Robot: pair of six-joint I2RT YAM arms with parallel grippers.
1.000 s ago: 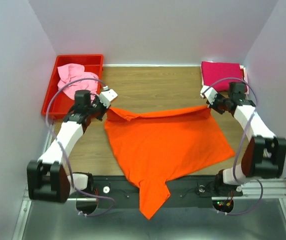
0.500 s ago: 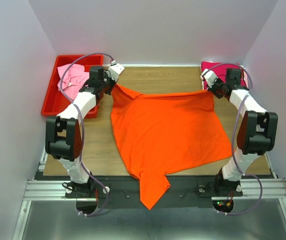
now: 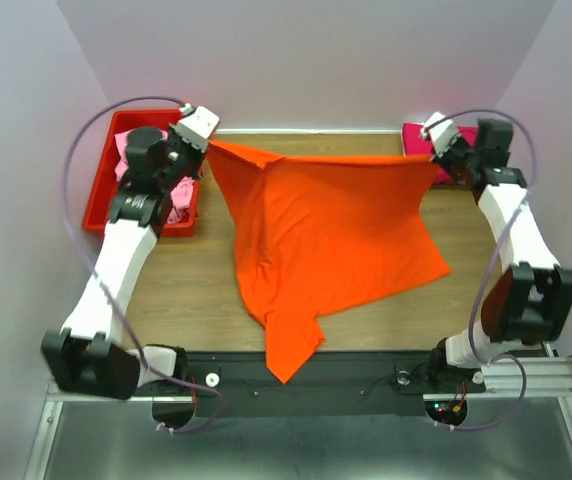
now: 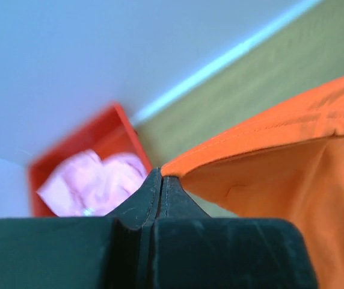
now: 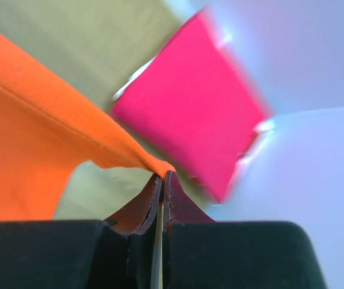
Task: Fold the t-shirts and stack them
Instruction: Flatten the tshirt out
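Observation:
The orange t-shirt [image 3: 326, 230] hangs stretched between both grippers above the table, its lower part draping over the near edge. My left gripper [image 3: 209, 143] is shut on its left top corner [image 4: 232, 150], raised near the bin. My right gripper [image 3: 433, 157] is shut on its right top corner [image 5: 52, 114], raised at the back right. The magenta t-shirt [image 3: 449, 150] lies folded at the back right corner, also in the right wrist view [image 5: 190, 102]. The light pink t-shirt [image 3: 171, 185] lies crumpled in the red bin, also in the left wrist view [image 4: 94, 183].
The red plastic bin [image 3: 101, 205] stands at the back left of the wooden table [image 3: 186, 290]. White walls close in the left, back and right sides. The arm bases sit on a metal rail at the near edge.
Both grippers have lifted the orange shirt's top corners higher and farther back. The shirt has come up off the table and its lower part has slid away from the near edge.

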